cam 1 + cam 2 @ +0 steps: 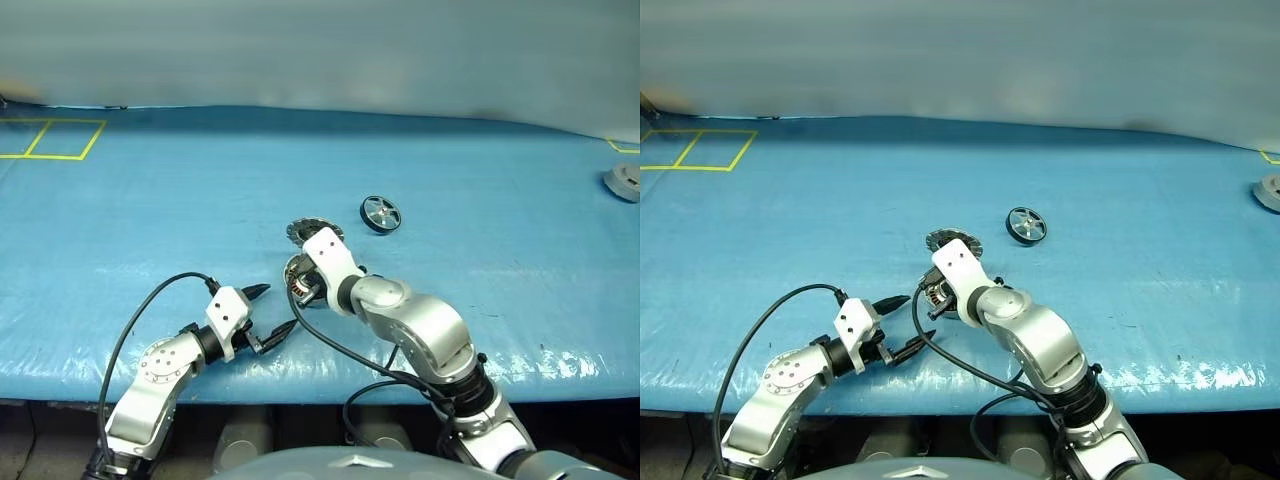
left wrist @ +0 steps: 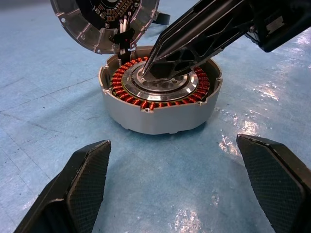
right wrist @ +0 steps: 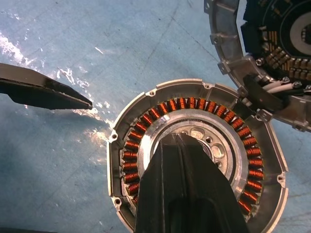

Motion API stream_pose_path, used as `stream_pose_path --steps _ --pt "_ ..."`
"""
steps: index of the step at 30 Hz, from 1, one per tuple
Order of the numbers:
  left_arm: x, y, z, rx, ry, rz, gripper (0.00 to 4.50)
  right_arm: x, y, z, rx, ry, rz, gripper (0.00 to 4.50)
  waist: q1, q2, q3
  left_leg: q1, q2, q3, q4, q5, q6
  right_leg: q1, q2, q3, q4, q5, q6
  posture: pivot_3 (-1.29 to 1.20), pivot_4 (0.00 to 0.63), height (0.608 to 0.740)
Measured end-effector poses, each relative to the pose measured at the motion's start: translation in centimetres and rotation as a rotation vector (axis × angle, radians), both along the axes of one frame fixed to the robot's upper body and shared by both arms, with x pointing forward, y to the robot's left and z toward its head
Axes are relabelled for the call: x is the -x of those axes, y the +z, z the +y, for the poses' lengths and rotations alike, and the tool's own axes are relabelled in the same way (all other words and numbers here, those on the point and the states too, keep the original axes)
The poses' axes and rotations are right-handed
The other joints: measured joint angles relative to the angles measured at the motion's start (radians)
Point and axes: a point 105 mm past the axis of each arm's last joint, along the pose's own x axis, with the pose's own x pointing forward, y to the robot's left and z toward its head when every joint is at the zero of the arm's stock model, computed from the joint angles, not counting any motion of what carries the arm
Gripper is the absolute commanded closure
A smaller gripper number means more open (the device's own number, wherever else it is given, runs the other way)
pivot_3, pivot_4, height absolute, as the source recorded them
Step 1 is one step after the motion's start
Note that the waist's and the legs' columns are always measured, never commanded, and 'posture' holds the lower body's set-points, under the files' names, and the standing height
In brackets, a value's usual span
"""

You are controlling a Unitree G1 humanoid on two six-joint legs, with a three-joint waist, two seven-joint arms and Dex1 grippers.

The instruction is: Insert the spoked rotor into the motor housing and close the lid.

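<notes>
Both arms are silver-grey metal, built of rounded segments with black joint rings. The left arm [image 1: 160, 375] has a round cap ringed with small screws at one joint. A white block sits at each wrist. A black cable loops from each arm to its wrist. The left gripper [image 1: 272, 312] and right gripper [image 2: 160, 56] each carry two black, tapering fingers; the left fingers [image 2: 73, 191] have finely cross-hatched pads.

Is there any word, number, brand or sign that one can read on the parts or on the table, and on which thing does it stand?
None can be read: the motor housing, the lid, the spoked rotor and the blue table cover bear no legible text. The yellow lines on the cover are a plain outline.
</notes>
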Motion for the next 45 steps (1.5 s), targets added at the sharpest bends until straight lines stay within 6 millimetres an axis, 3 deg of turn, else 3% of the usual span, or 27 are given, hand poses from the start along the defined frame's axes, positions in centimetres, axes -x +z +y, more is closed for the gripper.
stream_pose_path --steps 8,12,18,22,27,30,33,37,43,45 --pt "0.0 0.0 0.0 0.000 0.000 0.000 0.00 -0.2 -0.1 0.0 -0.031 -0.025 0.007 4.48 0.000 0.000 0.000 0.000 0.000 0.000 0.000 0.000 0.000 0.000 0.000 0.000 0.000 -0.001 0.001 0.00 0.150 0.740" --pt "0.0 0.0 0.0 0.000 0.000 0.001 0.00 -0.1 0.1 0.0 -0.128 -0.055 0.050 4.48 0.000 0.000 0.000 0.000 0.000 0.000 0.000 0.000 0.000 0.000 0.000 0.000 0.000 -0.001 0.001 0.00 0.150 0.740" --pt "0.0 0.0 0.0 0.000 0.000 0.002 0.00 0.4 3.3 -0.3 -0.281 -0.010 0.022 4.48 0.000 0.000 0.000 0.000 0.000 0.000 0.000 0.000 0.000 0.000 0.000 0.000 0.000 -0.001 0.001 0.00 0.150 0.740" --pt "0.1 -0.1 0.0 -0.001 0.000 0.003 0.00 0.9 3.8 -2.0 -0.254 0.021 0.017 4.48 0.001 0.000 0.000 0.000 0.000 0.000 0.000 0.000 0.000 0.000 0.000 0.000 0.000 -0.001 0.001 0.00 0.150 0.740" --pt "0.1 -0.1 0.1 -0.002 -0.001 0.003 0.00 1.7 2.7 -5.0 -0.069 0.103 0.041 4.48 0.003 0.001 0.001 -0.001 -0.001 0.000 0.000 0.000 0.000 0.000 -0.001 0.000 -0.001 -0.004 -0.003 0.00 0.150 0.740" --pt "-0.1 0.1 0.0 -0.002 -0.003 -0.002 0.00 0.1 2.9 -6.9 -0.002 0.080 0.019 4.48 -0.001 0.001 0.001 0.000 0.000 0.002 0.000 0.000 0.000 0.000 -0.001 0.000 -0.001 -0.005 -0.001 0.00 0.150 0.740" --pt "-0.1 0.2 0.0 -0.001 -0.005 -0.006 0.00 -3.1 3.7 -8.7 0.033 -0.003 -0.046 3.92 -0.001 0.000 0.001 0.000 0.000 0.002 0.001 0.000 0.000 0.000 0.000 0.000 0.000 -0.005 -0.001 0.00 0.150 0.740" --pt "-0.2 0.1 0.0 -0.002 -0.004 -0.006 0.00 -7.5 4.7 -12.2 0.111 -0.145 -0.129 2.62 0.004 0.000 0.001 -0.001 -0.001 0.004 0.001 0.000 0.001 0.000 -0.001 0.001 -0.001 0.001 0.000 0.00 0.150 0.740" --pt "-0.2 0.1 0.0 -0.001 -0.001 -0.006 0.00 -10.0 4.8 -13.1 0.221 -0.097 -0.174 0.60 0.004 0.001 0.001 -0.002 -0.001 0.004 0.000 -0.001 0.003 -0.001 -0.001 0.001 -0.001 0.001 0.000 0.00 0.150 0.740" --pt "-0.2 0.1 0.0 -0.001 -0.001 -0.007 0.00 -10.4 4.5 -13.0 0.261 -0.050 -0.174 0.34 0.003 0.001 0.002 -0.001 -0.001 0.005 0.000 -0.002 0.003 -0.001 -0.001 0.001 -0.001 0.001 0.000 0.00 0.150 0.740"
